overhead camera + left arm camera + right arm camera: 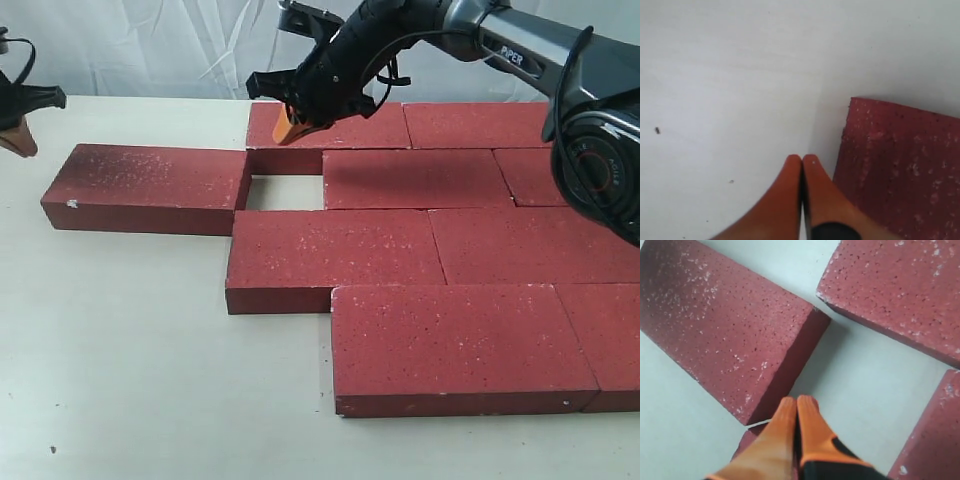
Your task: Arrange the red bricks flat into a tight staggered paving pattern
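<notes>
The tabletop is pale and smooth. The red bricks lie flat on it, packed close in stepped rows from the middle out to 3 o'clock. One lone brick lies at 10 o'clock, just beside the pack. Next to it, a small square gap shows bare tabletop.
</notes>
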Robot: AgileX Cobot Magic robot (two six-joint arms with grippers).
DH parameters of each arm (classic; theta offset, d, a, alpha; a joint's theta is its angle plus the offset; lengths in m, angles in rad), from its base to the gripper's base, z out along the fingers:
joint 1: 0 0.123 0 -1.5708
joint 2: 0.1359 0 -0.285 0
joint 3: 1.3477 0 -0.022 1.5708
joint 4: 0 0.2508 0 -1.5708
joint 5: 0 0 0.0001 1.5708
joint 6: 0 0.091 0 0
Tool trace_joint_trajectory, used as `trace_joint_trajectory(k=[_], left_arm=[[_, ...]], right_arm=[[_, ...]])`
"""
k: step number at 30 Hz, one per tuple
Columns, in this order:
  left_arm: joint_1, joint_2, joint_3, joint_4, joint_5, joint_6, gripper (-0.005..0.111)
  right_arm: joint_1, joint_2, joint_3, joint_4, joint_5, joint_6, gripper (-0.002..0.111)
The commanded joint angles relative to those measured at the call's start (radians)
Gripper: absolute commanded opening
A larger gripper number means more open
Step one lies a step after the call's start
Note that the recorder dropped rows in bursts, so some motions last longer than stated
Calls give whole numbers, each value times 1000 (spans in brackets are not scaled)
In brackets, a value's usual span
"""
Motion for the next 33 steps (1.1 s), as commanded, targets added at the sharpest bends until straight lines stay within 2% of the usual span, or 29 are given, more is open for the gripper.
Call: trace_joint_trajectory(k=[1, 9, 16, 20, 33], left_arm=[[23, -25, 2, -1, 12, 25, 0], [34, 36, 10, -2, 68, 42, 0], [34, 77, 10, -69, 75, 61, 0], [32, 81, 10, -140, 73, 106, 0], [32, 81, 10, -159, 73, 122, 0]], right_arm=[[46, -17, -6, -5, 19, -17, -1], [168, -19, -6, -49, 104, -32, -1], [239, -13, -6, -138, 62, 3, -1], [246, 12, -6, -149, 23, 45, -1], [247, 53, -6, -152, 9, 74, -1]])
